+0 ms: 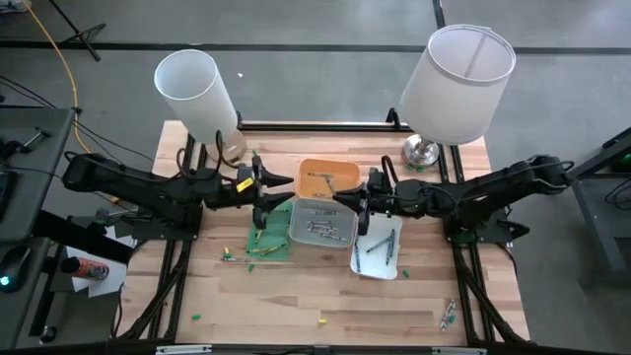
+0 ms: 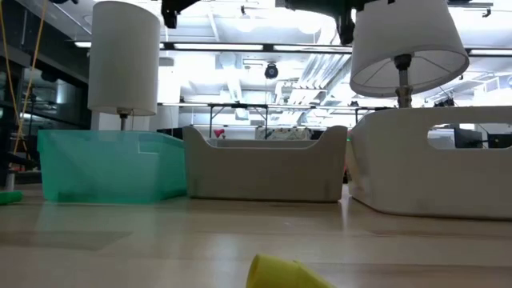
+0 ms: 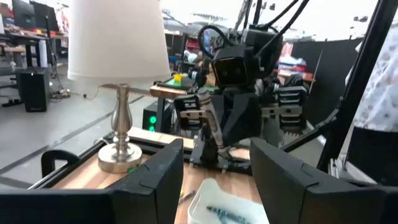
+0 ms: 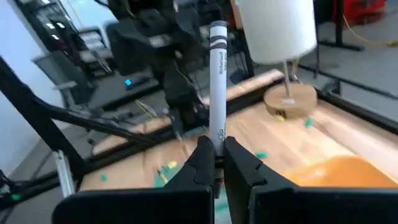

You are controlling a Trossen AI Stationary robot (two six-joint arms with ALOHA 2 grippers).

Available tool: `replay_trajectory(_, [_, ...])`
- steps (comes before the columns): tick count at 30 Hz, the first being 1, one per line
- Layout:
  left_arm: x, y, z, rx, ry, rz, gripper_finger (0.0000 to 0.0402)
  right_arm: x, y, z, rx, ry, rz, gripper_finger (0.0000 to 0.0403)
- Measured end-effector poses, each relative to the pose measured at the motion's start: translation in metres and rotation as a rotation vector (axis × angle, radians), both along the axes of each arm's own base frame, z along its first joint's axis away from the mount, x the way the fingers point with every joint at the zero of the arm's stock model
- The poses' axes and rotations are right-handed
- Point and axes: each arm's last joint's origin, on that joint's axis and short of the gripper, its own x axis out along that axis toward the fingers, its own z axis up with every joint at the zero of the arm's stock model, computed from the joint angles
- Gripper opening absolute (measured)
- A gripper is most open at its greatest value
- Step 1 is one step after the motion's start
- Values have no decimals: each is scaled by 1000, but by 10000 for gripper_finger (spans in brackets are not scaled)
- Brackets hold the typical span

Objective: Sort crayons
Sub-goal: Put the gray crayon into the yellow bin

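Grey-white paper-wrapped crayon (image 4: 218,81) is clamped upright in the shut right hand (image 4: 215,163), presumably for binning; left hand (image 3: 214,180) is held open, empty.

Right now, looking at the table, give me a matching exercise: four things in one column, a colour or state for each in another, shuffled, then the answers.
Things:
1. right gripper
2. left gripper
3. tray nearest the lamps
4. tray on the left arm's side

States:
A. green
B. open, holding nothing
C. orange
D. shut on a grey crayon

Pairs: 1-D, 2-B, 3-C, 4-A
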Motion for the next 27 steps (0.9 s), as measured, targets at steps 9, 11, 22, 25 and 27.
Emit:
replay_trajectory(9, [25,6,-9,-7,-103,2,172,6,0,4,-75,-67,20,0])
replay_trajectory(11, [30,7,-12,-8,-113,10,172,6,0,4,-87,-65,23,0])
replay_trajectory(22, [78,11,2,25,-126,-37,172,7,-1,3,-132,-60,53,0])
replay_trajectory(25, [81,14,1,25,-117,-26,172,7,-1,4,-133,-68,54,0])
replay_trajectory(27, [81,15,2,25,-119,-23,172,7,-1,4,-137,-67,55,0])
